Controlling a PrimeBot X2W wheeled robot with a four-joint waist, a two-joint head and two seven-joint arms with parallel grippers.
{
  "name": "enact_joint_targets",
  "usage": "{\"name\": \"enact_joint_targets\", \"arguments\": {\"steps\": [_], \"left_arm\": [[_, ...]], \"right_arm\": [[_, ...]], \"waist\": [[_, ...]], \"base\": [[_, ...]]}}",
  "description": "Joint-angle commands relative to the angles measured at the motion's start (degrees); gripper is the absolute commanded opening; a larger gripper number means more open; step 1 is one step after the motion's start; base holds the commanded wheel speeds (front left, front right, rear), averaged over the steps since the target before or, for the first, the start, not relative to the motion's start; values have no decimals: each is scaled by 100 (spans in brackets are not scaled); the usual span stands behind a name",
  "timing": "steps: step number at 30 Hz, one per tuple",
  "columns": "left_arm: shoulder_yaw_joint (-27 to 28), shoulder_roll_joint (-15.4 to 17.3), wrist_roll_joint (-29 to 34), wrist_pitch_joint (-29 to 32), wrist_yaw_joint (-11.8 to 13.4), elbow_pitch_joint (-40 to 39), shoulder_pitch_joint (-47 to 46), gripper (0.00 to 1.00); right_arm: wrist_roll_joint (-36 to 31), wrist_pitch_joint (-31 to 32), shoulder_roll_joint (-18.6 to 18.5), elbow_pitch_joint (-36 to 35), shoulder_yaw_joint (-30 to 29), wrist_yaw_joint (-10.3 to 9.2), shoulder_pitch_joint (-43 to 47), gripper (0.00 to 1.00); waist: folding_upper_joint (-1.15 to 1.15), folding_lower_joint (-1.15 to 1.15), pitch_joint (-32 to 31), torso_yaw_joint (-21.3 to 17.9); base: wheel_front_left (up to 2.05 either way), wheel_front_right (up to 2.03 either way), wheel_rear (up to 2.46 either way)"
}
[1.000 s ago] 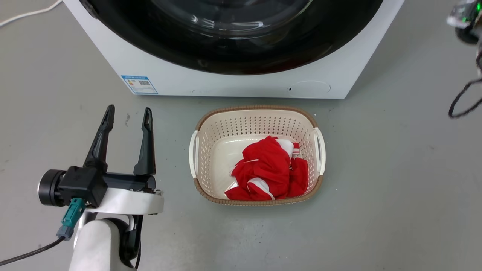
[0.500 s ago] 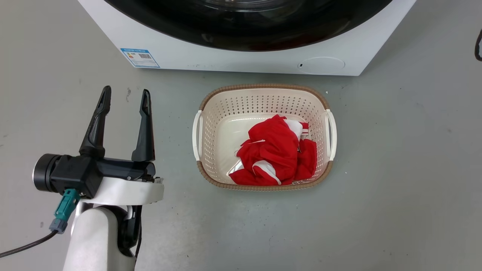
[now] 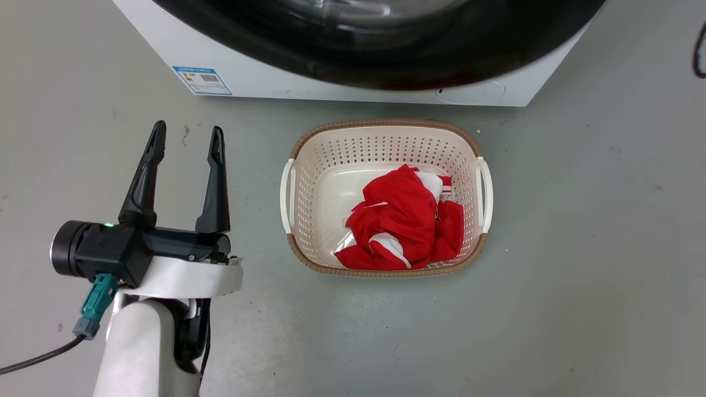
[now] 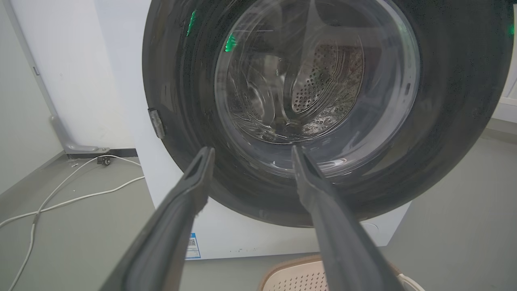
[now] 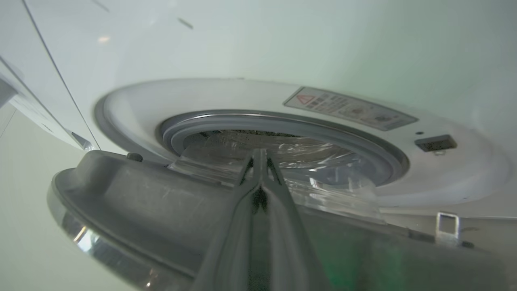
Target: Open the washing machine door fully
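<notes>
Head view, lower left: your left gripper (image 3: 188, 129) is hovering over the grey floor (image 3: 579, 275), jaws standing well apart and carrying nothing.

Centre of frame: a perforated cream basket (image 3: 325, 165) is sitting on the floor just in front of the machine, with a red-and-white cloth (image 3: 402, 220) bunched in its right half.

Top edge: the white washing machine (image 3: 265, 82) is showing its lower front. The washing machine door (image 3: 386, 60), glossy black, is overhanging that front toward the right. It is therefore standing ajar, neither shut nor fully swung.

Left wrist view: the door is taking up the upper centre, well apart from your two fingers. Its hinge (image 4: 156, 123) is sitting at the left of the frame.

Right wrist view, bottom centre: your right gripper (image 5: 258, 152) is holding its jaws pressed together, gripping nothing. It is lying across the door's grey inner face; whether it is touching that face, I cannot tell. Beyond it, upper centre, the grey rubber-ringed drum opening (image 5: 282, 121) is showing.

Judgement: you are partway through the swing.
- Be pushing with the flat of the closed fingers on the inner rim, not on the glass.
- Be following the hinge arc rather than a straight line.
- Be minding the basket below the door's lower edge.
- Be holding the left arm clear of the hinge-side sweep.
</notes>
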Motion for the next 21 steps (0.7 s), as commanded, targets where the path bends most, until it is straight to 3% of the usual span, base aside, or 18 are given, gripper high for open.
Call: {"name": "enact_joint_targets", "arguments": {"steps": [1,11,21], "left_arm": [[-8,-14,12,-13,-13,8,-30,100],[-10,-32,54,-13,-13,106,91,100],[-93,-45,125,-13,-8,278,393,100]], "right_arm": [[24,242,346,-33,94,16,249,0],[335,1313,271,-821,13,11,911,0],[674,2382,449,-1752,11,10,2034,0]], "waist": [[0,-1,-26,-10],[0,-1,-323,-81],[0,-1,-888,-147]], "base": [[0,0,0],[0,0,0],[0,0,0]]}}
